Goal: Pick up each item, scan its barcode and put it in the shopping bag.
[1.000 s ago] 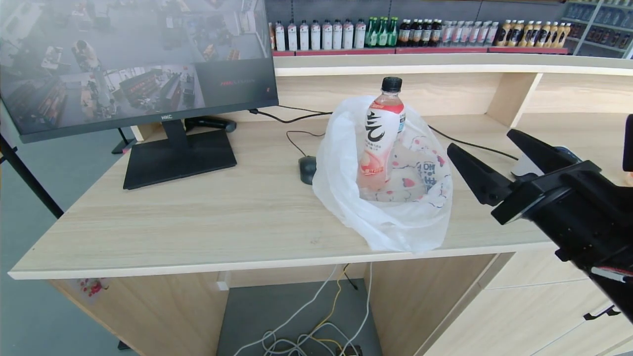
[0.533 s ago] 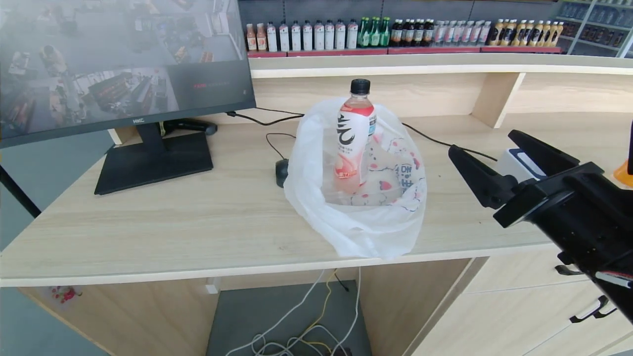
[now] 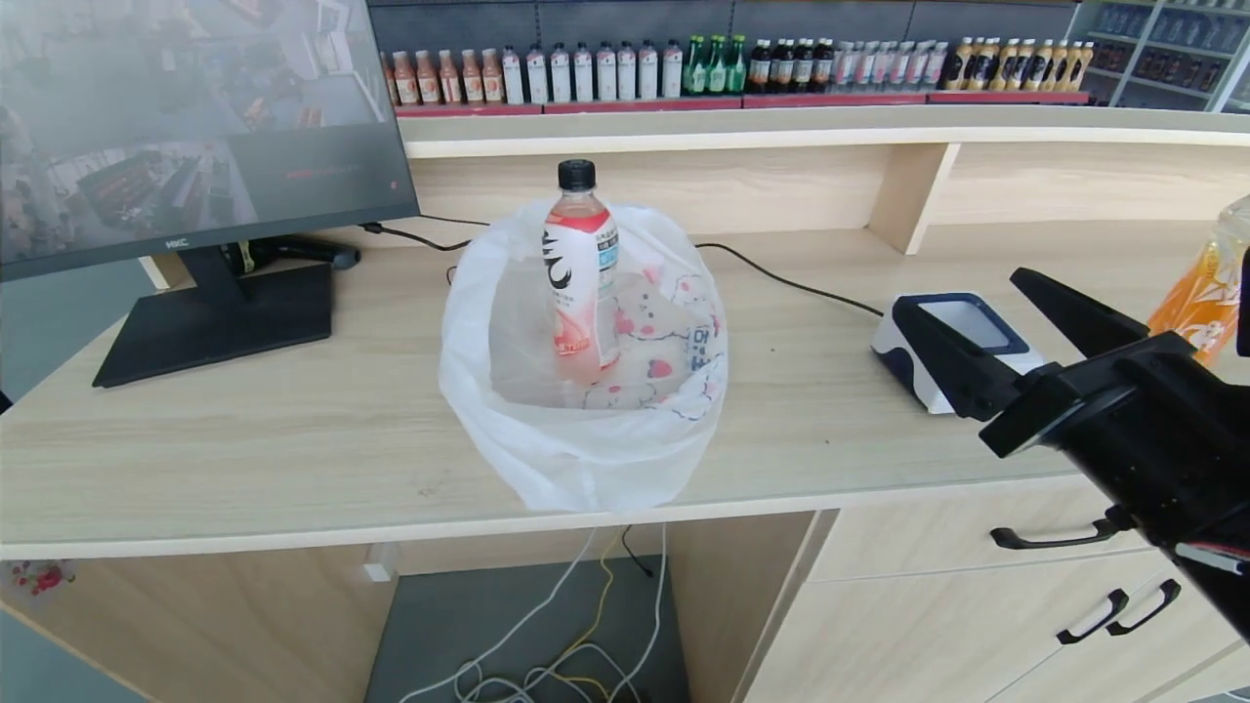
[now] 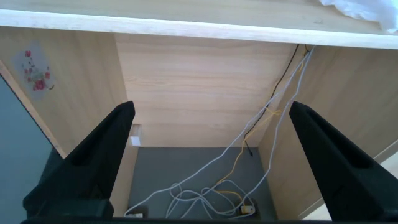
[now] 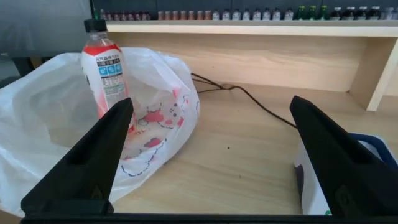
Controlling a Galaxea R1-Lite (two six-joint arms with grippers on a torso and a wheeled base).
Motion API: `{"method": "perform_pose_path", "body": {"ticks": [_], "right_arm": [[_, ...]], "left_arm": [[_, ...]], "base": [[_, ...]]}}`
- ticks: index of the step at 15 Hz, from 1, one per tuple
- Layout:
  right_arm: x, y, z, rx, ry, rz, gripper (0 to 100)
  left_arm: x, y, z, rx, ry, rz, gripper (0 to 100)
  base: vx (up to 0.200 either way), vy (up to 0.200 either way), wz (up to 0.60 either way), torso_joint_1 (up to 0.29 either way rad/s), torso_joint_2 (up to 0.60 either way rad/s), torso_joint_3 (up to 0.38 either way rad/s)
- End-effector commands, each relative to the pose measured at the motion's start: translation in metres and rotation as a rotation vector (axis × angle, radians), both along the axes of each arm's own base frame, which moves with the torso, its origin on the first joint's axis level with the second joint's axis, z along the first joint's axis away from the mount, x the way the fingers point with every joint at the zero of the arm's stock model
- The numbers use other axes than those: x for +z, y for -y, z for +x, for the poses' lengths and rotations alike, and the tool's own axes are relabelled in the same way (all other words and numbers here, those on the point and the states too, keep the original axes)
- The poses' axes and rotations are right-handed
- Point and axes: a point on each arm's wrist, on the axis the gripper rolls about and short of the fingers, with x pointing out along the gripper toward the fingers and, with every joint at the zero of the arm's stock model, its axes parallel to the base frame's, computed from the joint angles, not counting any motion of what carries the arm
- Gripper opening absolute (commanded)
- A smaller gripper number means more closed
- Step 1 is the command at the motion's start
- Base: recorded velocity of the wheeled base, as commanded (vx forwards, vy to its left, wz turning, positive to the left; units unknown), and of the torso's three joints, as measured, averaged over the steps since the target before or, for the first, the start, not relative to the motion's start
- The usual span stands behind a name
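Shopping bag (image 3: 586, 459): white, mouth open, sat on the desk (image 3: 293, 430) near its front edge.
Pink bottle (image 3: 581, 273): stood upright inside the bag, black cap above the rim.
Scanner (image 3: 981, 332): lay on the desk to the bag's right, apart from it.
Orange bottle (image 3: 1196, 293): stood at the far right, beyond the scanner.
My right tool (image 3: 967, 296): released and empty, hung near the scanner.
My left tool (image 4: 211, 109): released and empty, hung in front of and above the desk's front edge, facing loose cables (image 4: 205, 186).
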Motion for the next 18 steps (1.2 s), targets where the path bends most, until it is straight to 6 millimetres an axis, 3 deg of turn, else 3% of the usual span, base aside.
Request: {"method": "perform_pose_path", "body": {"ticks": [1, 18], "right_arm": [[-0.002, 0.002, 0.002, -0.013, -0.008, -0.006, 100], [-0.014, 0.009, 0.016, -0.049, -0.044, -0.036, 100]], "left_arm": [[0.0, 0.0, 0.0, 0.001, 0.0, 0.0, 100], [0.0, 0.0, 0.0, 0.001, 0.0, -0.002, 100]], "base": [[0.0, -0.2, 0.0, -0.002, 0.0, 0.002], [0.0, -0.2, 0.0, 0.002, 0.0, 0.003]]}}
